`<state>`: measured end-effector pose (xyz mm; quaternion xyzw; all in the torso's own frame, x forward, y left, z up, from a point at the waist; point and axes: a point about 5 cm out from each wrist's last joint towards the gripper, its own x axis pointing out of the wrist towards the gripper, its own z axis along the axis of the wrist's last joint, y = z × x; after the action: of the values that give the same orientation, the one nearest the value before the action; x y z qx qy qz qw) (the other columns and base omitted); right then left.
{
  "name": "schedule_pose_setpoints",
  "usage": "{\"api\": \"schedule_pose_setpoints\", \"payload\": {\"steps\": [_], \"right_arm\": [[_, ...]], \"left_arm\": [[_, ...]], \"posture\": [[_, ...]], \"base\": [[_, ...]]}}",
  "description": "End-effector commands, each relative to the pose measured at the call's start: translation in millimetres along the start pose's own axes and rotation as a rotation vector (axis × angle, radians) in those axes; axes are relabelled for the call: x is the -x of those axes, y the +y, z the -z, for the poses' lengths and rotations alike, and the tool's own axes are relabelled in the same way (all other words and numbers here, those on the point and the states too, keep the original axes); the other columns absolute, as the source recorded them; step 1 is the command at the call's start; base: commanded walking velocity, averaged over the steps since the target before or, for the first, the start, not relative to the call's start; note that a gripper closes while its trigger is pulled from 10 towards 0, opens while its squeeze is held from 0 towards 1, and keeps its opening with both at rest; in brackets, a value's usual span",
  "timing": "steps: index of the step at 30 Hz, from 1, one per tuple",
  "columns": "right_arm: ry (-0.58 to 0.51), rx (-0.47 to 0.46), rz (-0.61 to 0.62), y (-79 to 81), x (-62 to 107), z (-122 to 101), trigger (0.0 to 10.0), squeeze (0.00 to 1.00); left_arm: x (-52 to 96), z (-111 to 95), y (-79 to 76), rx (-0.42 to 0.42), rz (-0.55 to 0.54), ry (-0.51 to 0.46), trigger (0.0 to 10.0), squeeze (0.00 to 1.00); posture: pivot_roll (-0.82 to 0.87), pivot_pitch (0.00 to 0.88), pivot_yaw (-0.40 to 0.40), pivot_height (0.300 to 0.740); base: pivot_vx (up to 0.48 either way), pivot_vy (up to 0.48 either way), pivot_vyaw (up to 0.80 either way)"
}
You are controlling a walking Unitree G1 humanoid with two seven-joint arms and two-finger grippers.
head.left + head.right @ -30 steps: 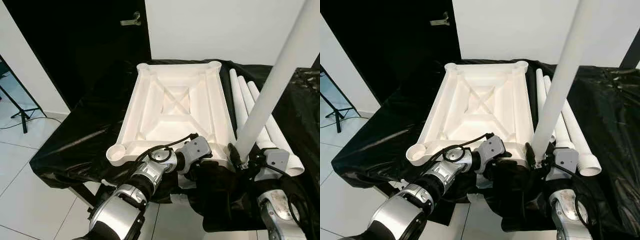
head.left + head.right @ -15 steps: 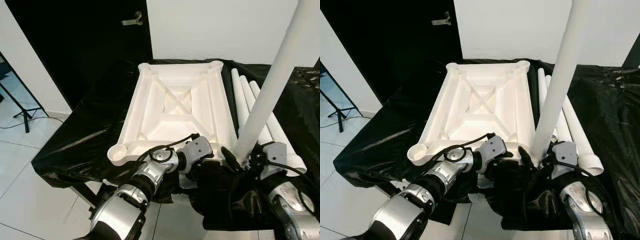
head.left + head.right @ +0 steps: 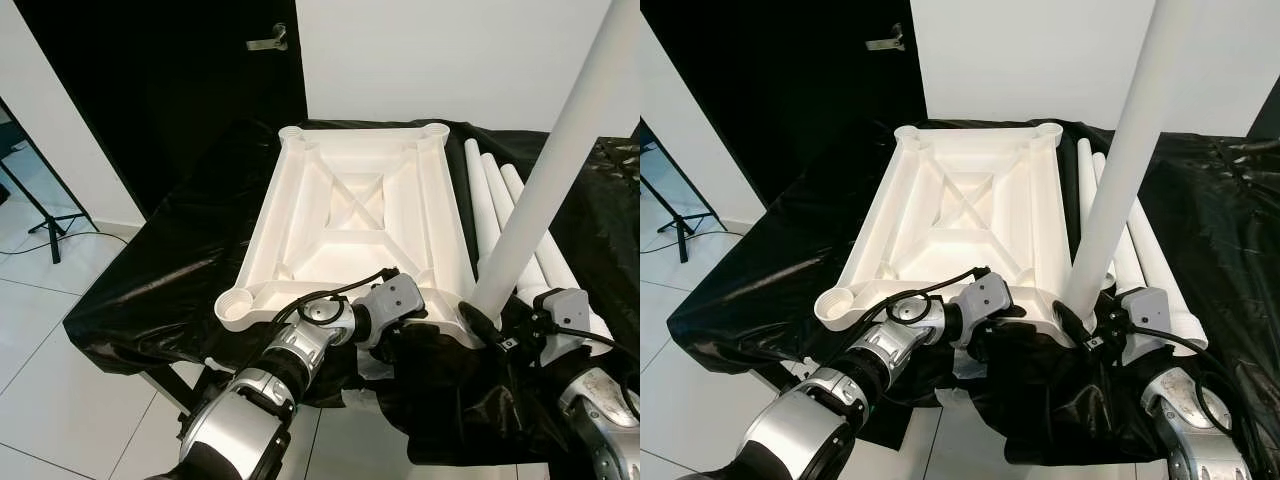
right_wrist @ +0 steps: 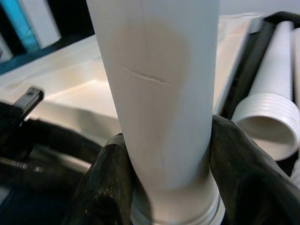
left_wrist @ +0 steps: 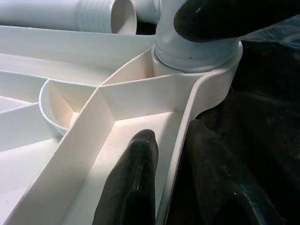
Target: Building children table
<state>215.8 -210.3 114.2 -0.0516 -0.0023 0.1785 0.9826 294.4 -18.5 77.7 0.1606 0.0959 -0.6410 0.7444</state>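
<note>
The right tool (image 3: 1080, 322) is clenched around the base of a white table leg (image 3: 1127, 165), its two black fingers (image 4: 105, 187) pressing either side of the tube just above the ribbed end; the leg stands nearly upright, tilted a little, with its lower end seated in the near right corner socket (image 5: 206, 70) of the tabletop; the left tool (image 5: 173, 187) grips the near rim of that same tabletop just beside the socket, one finger (image 5: 133, 187) inside the frame and the other outside against the black cloth, so the rim wall sits pinched between them; the white tabletop (image 3: 350, 215) lies upside down on the counter (image 3: 150, 290), its ribbed underside and crossed bracing facing up, with round sockets at the corners; three more white legs (image 3: 495, 205) lie side by side on the black cloth just to the right of the tabletop, their ribbed open ends toward the robot; the counter is draped in glossy black sheeting; beyond it are a white wall (image 3: 450, 60) and a black door (image 3: 180, 80) with a metal handle (image 3: 265, 40); a pale tiled floor (image 3: 50, 360) shows to the left
</note>
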Motion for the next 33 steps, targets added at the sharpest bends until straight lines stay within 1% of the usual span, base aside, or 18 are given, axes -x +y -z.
{"api": "schedule_pose_setpoints", "payload": {"steps": [1, 2, 3, 5, 9, 11, 12, 13, 14, 15, 16, 17, 21, 23, 25, 26, 28, 33], "right_arm": [[0.016, -0.066, -0.012, 20.5, -2.2, 9.8, 0.0, 0.0], [-0.023, -0.076, 0.123, 18.9, -2.2, 9.0, 0.0, 0.0], [-0.023, -0.076, 0.123, 18.9, -2.2, 9.0, 0.0, 0.0], [-0.054, -0.08, 0.281, 16.0, 0.0, 9.2, 0.0, 0.0], [-0.061, -0.063, 0.373, 9.3, 2.1, 8.9, 0.0, 0.0], [-0.062, -0.056, 0.378, 7.8, 0.6, 7.8, 0.0, 0.0], [-0.062, -0.048, 0.363, 9.4, -1.0, 7.0, 1.7, 0.0], [-0.062, -0.043, 0.348, 10.9, -2.5, 6.4, 8.1, 0.0], [-0.062, -0.041, 0.339, 12.0, -3.4, 6.0, 8.1, 0.0], [-0.061, -0.034, 0.325, 12.8, -4.6, 5.5, 10.0, 0.0], [-0.061, -0.034, 0.325, 12.8, -4.6, 5.5, 10.0, 0.0], [-0.071, -0.029, 0.306, 14.8, -6.5, 3.9, 10.0, 1.0], [-0.079, -0.029, 0.299, 15.8, -7.5, 2.8, 10.0, 1.0], [-0.067, 0.016, 0.194, 17.1, -9.5, 1.1, 10.0, 1.0], [-0.063, 0.028, 0.164, 17.5, -9.9, 0.7, 10.0, 1.0], [-0.053, 0.04, 0.138, 15.8, -9.8, 0.8, 10.0, 0.0], [-0.047, 0.049, 0.124, 13.8, -9.3, 0.8, 10.0, 0.0], [-0.003, 0.087, 0.016, 1.9, -4.6, 0.7, 10.0, 0.0]], "left_arm": [[1.2, 40.9, -17.6, 0.108, -0.036, 0.158, 10.0, 0.0], [1.3, 41.1, -17.6, 0.109, -0.037, 0.159, 10.0, 0.0], [1.3, 41.1, -17.6, 0.109, -0.037, 0.159, 10.0, 0.0], [1.5, 41.6, -17.8, 0.11, -0.039, 0.159, 10.0, 0.0], [2.0, 42.3, -17.8, 0.11, -0.04, 0.161, 10.0, 0.0], [2.2, 42.1, -17.4, 0.109, -0.041, 0.162, 10.0, 0.0], [2.2, 41.7, -17.0, 0.107, -0.041, 0.162, 10.0, 0.0], [2.2, 41.3, -16.5, 0.106, -0.042, 0.161, 10.0, 0.0], [2.2, 41.0, -16.3, 0.106, -0.043, 0.161, 10.0, 0.0], [2.1, 40.6, -16.0, 0.105, -0.044, 0.16, 10.0, 0.0], [2.1, 40.6, -16.0, 0.105, -0.044, 0.16, 10.0, 0.0], [1.9, 40.1, -15.6, 0.104, -0.045, 0.159, 10.0, 0.0], [1.9, 40.0, -15.5, 0.104, -0.045, 0.158, 10.0, 0.0], [2.0, 40.3, -15.7, 0.104, -0.044, 0.159, 10.0, 0.0], [2.0, 40.4, -15.8, 0.104, -0.044, 0.159, 10.0, 0.0], [1.9, 40.3, -15.8, 0.104, -0.044, 0.159, 10.0, 0.0], [1.7, 40.2, -15.9, 0.104, -0.044, 0.159, 10.0, 0.0], [0.5, 39.6, -16.7, 0.105, -0.042, 0.156, 10.0, 0.0]], "posture": [[0.08, 0.0, 0.037, 0.74], [0.08, 0.0, 0.034, 0.74], [0.08, 0.0, 0.034, 0.74], [0.09, 0.0, 0.035, 0.74], [0.08, 0.0, 0.035, 0.74], [0.08, 0.0, 0.035, 0.74], [0.08, 0.0, 0.035, 0.74], [0.08, 0.0, 0.035, 0.74], [0.08, 0.0, 0.035, 0.74], [0.08, 0.0, 0.035, 0.74], [0.08, 0.0, 0.035, 0.74], [0.08, 0.0, 0.035, 0.74], [0.08, 0.0, 0.035, 0.74], [0.08, 0.0, 0.036, 0.74], [0.08, 0.0, 0.036, 0.74], [0.07, 0.0, 0.035, 0.74], [0.07, 0.0, 0.035, 0.74], [0.07, 0.0, 0.034, 0.74]], "base": [[0.0, 0.0, 0.0], [0.0, 0.0, 0.0], [0.0, 0.0, 0.0], [0.0, 0.0, 0.0], [0.0, 0.0, 0.0], [0.0, 0.0, 0.0], [0.0, 0.0, 0.0], [0.0, 0.0, 0.0], [0.0, 0.0, 0.0], [0.0, 0.0, 0.0], [0.0, 0.0, 0.0], [0.0, 0.0, 0.0], [0.0, 0.0, 0.0], [0.0, 0.0, 0.0], [0.0, 0.0, 0.0], [0.0, 0.0, 0.0], [0.0, 0.0, 0.0], [0.0, 0.0, 0.0]]}}
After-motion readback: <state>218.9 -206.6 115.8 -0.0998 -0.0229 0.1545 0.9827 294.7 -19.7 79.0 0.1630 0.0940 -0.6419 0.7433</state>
